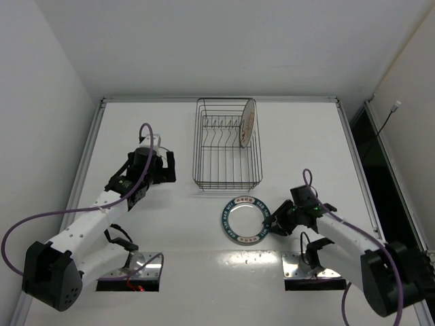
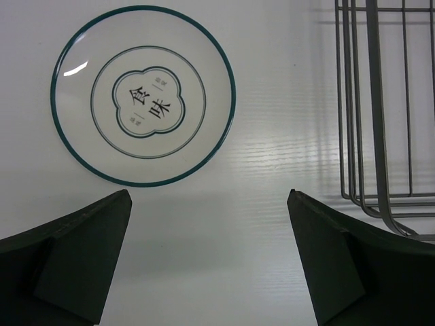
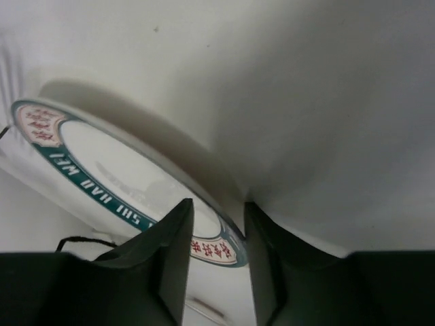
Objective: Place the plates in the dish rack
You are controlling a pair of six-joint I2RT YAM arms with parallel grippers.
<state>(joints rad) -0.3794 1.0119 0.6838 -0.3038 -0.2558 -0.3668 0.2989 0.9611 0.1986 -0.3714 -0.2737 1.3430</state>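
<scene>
Right wrist: right claw (image 3: 216, 207) straddles the rim of the blue-rimmed plate (image 3: 115, 170). One finger (image 3: 173, 251) is over the top face and the other is at the outer edge. The rim fills the gap between them, but I can't tell if the fingers actually press on it.

Top external: that grip point is the plate's right edge. The plate sits on the white table (image 1: 306, 136), just in front of the rack (image 1: 204, 146) on its near side and not touching it. Can't tell if the gripped edge is off the surface.

The orange-centred plate (image 1: 248, 122) is already in the rack, standing on edge at the right end in the far half. The divider prongs to its left are bare.

Left claw (image 1: 163, 166) is spread wide with nothing between the fingers. It hangs just left of the rack.

Left wrist: a teal-edged plate (image 2: 143, 95) with dark characters in the middle lies flat on the table beyond the fingertips. It is left of the rack's corner wires and clear of them. In the top view it is hidden by the left arm.
</scene>
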